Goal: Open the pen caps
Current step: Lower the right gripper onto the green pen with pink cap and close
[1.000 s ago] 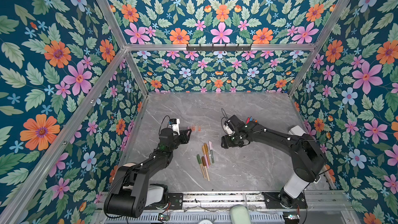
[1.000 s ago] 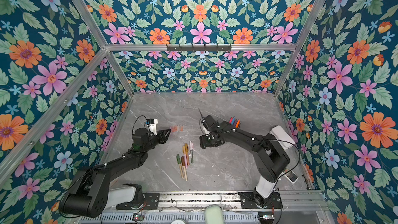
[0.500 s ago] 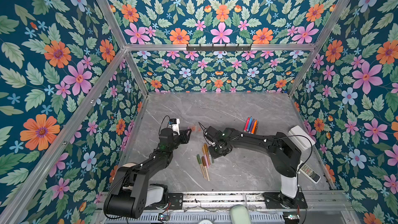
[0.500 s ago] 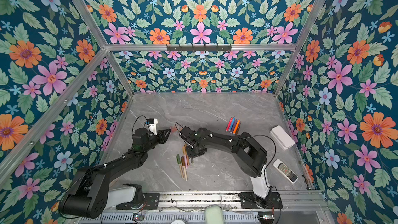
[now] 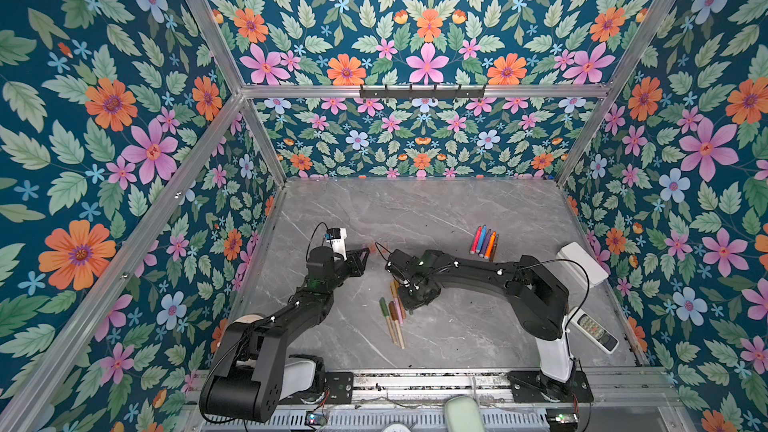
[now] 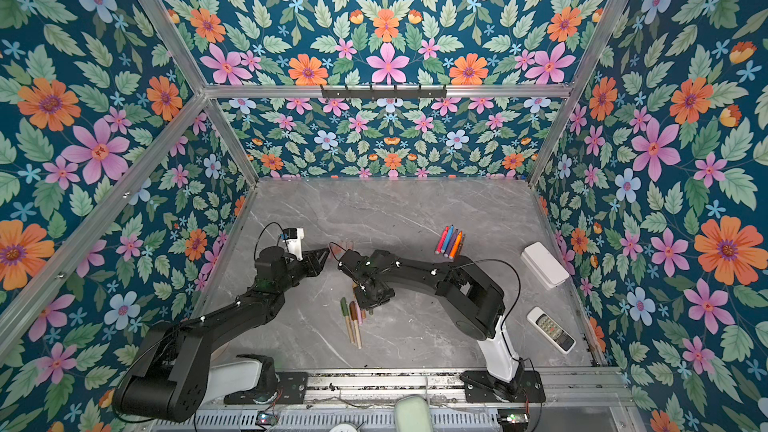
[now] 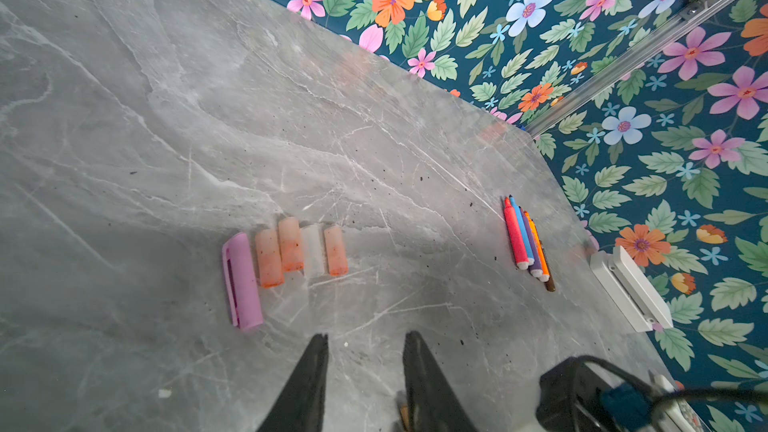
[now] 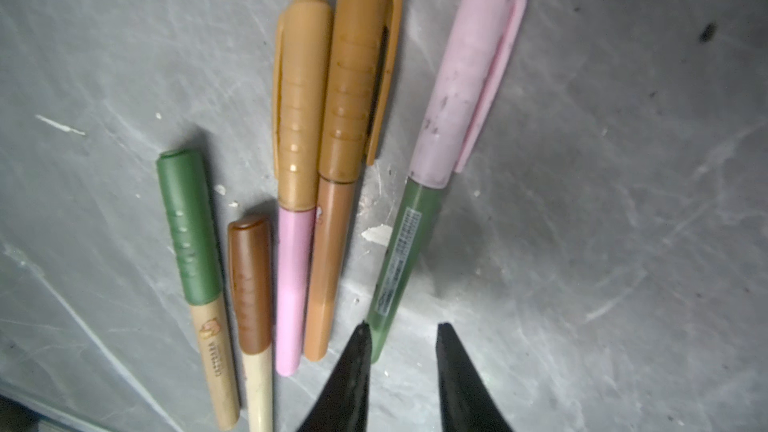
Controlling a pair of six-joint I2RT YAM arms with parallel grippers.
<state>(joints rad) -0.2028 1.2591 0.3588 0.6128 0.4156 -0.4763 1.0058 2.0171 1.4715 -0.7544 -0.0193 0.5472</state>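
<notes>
Pens [image 8: 332, 243] in muted colours lie side by side on the grey table [image 5: 415, 209], at about 7 o'clock from its middle in both top views. Every one that the right wrist camera sees has its cap on. The right gripper [image 8: 403, 325] hangs just above their barrel ends, jaws partly apart with only bare table between them; it grips nothing. One finger tip sits right beside the end of the green-barrelled pen [image 8: 409, 243], whose pink cap [image 8: 465, 76] is in place; whether finger and pen touch cannot be told. The left gripper [image 7: 365, 336] is well above the table at about 10 o'clock, its jaws likewise a modest way apart and empty. Just beyond it lie five loose caps [image 7: 291, 245] in a row, touching or nearly so: one purple, three pale orange, one clear. Bright markers [image 5: 484, 241] rest bundled at about 2 o'clock, well apart from both grippers.
</notes>
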